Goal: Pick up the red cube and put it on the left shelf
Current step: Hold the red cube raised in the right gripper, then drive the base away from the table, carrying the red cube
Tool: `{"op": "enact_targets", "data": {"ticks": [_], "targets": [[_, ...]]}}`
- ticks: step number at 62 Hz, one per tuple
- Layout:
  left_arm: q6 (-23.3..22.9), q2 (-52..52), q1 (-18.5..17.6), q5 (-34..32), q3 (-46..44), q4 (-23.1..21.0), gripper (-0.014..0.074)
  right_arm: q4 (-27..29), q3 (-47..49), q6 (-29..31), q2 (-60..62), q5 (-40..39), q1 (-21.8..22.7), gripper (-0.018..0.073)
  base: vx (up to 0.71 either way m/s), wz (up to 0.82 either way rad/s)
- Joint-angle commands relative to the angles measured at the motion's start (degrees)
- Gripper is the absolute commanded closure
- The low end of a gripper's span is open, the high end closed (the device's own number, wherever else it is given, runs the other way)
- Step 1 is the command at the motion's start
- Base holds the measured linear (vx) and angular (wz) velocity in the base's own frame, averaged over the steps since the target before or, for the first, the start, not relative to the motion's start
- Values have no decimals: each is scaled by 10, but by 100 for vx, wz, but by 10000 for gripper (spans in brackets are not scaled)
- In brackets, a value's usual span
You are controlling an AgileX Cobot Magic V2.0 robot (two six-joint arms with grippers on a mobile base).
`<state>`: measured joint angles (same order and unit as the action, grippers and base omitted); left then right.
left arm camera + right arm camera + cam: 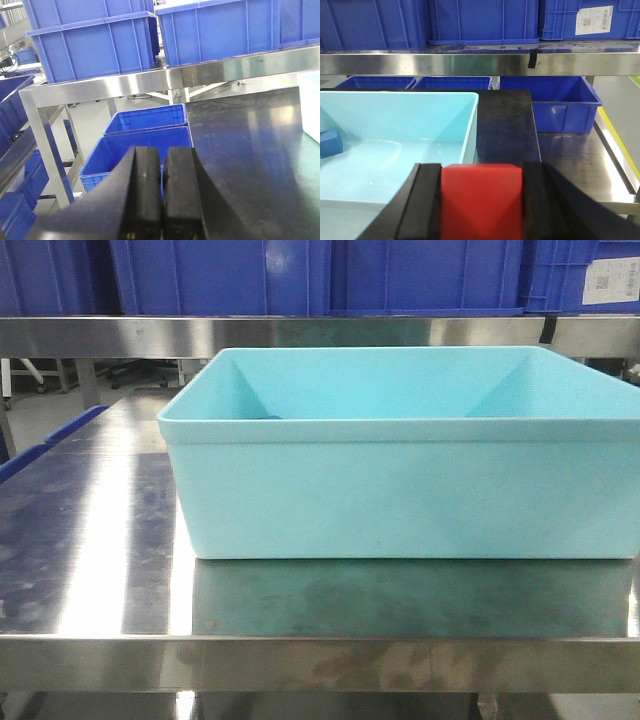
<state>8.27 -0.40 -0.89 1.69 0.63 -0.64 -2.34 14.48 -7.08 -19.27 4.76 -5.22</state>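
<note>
The red cube (481,200) is clamped between the black fingers of my right gripper (481,172), held above the front right part of a turquoise bin (465,107). My left gripper (163,152) is shut and empty, above the left edge of the dark steel table (250,145). A stainless-steel rack with a flat front rail (100,87) carries large blue crates (95,45) beyond the table, and its leg stands at the left. Neither gripper shows in the front view.
The turquoise bin (400,490) stands on the steel table (90,540); a blue cube (330,142) lies in its left side. Open blue crates (140,140) sit low beside the table's left edge. A steel rail (480,62) with blue crates above runs behind the table.
</note>
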Motion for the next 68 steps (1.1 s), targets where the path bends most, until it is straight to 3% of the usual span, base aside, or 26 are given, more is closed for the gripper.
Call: {"op": "enact_targets", "data": {"ticks": [1,68], "targets": [[0,0,-3,-52,13,-3,491,-8,16,4,-2,-51,3,503,0,0],[0,0,-3,-52,13,-3,491,-8,16,4,-2,-51,3,503,-5,11]]}}
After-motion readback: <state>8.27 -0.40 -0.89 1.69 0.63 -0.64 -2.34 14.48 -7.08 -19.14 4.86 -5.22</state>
